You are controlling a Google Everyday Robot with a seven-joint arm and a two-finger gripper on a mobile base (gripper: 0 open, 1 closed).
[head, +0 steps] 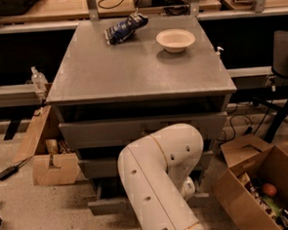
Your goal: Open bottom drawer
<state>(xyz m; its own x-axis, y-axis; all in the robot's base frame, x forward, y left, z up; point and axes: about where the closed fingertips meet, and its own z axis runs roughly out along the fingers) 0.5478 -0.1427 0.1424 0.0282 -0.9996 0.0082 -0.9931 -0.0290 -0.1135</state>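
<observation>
So, setup: grey bench [136, 73] w/ three drawers in its front; bowl [175, 39] and blue snack bag [125, 27] sit on top, well apart from the front edge.
Bottom drawer: lowest, slimmest front [108, 206], near the floor; only its left and right ends show, either side of the arm. It seems to stand out a bit from the carcass, dark gap above it, so we judge it partly open, not fully.
Knob: hidden behind the arm; we can't see it.
Arm: white elbow [160, 177] fills the centre, covering the mid drawer [96, 167] in part and most of the bottom one.
Claw: low down at the bottom drawer's front, behind the forearm; we take the pale rounded bit [188, 188] for its end.
Claw state: partly open and closing; cannot tell whether it has hold of anything.
Step (our guess): closing on the knob, pull yet to start.
Risk 1: grip slips off the small knob, so the drawer stops short.
Risk 2: pull not square to the front, so the shallow tray racks and jams in its runners.
Risk 3: pull too long, so the tray leaves the runners and drops to the floor.
Risk 4: elbow swings right, hitting the open cardboard box [245, 179] near it.
Risk 5: the arm blocks our view of the contact, so a miss may go unnoticed.
Risk 6: a hard tug shifts the bench and the bowl slides.
</observation>
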